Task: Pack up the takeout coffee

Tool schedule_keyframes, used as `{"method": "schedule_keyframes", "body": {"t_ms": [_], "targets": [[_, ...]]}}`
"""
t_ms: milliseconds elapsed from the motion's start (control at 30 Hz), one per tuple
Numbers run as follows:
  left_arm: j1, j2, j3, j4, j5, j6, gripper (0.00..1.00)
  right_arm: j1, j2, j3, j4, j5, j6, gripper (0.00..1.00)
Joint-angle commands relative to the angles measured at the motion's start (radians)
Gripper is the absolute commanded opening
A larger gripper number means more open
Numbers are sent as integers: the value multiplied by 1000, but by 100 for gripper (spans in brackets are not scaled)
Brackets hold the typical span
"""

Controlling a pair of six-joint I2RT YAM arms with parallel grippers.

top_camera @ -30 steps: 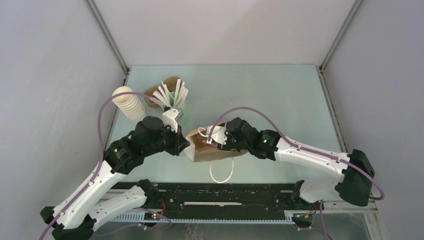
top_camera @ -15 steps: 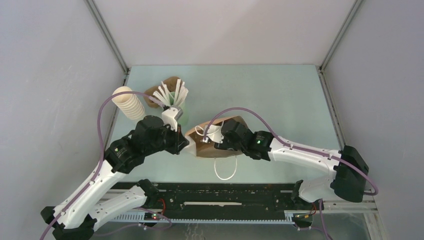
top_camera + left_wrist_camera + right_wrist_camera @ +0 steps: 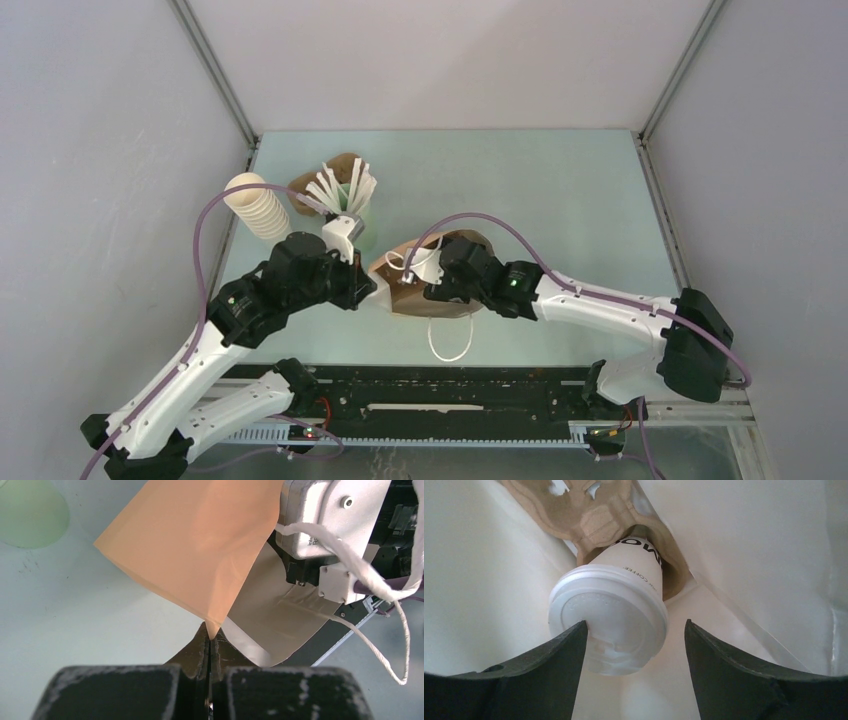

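Release step, I judge: the right claw [image 3: 635,627] stands apart inside the paper bag [image 3: 200,545], flanking the lidded takeout coffee [image 3: 609,615], whose base is lodged in a cardboard carrier [image 3: 599,520] at 12 o'clock. The left claw [image 3: 210,647] is pinched on the bag's edge (holding it steady). Next, draw the right arm straight out, clear of the lid.

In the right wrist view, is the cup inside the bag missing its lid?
No, a round white lid caps the takeout coffee cup.
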Motion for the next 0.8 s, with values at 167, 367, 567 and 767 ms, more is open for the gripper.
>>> {"method": "schedule_keyframes", "body": {"t_ms": [167, 367, 567, 767], "targets": [[8, 25, 37, -129, -30, -22, 0, 15, -55, 64, -127, 56, 56, 86], [15, 31, 39, -129, -31, -41, 0, 42, -93, 65, -170, 47, 56, 91], [16, 34, 50, -137, -16, -68, 0, 63, -149, 82, -226, 23, 80, 94], [20, 78, 98, -174, 18, -102, 0, 76, -173, 197, -364, -22, 203, 97]]}}
